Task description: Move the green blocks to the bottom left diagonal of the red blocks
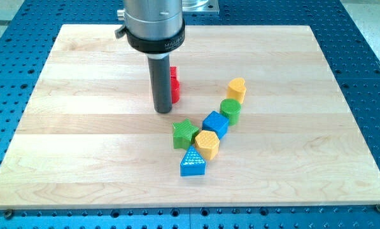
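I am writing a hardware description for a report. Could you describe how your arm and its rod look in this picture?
From the view's top comes a broad cylindrical metal housing, silver-grey, with a black ring around its lower edge bearing small white lettering too small to read. A small bolt sticks out on its left side. Below hangs a straight dark grey rod, ending in my tip. No cables show.

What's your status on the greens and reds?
My tip beside red block, partly hiding it. Green star, green cylinder right of red, unmoved. Blue cube between greens.
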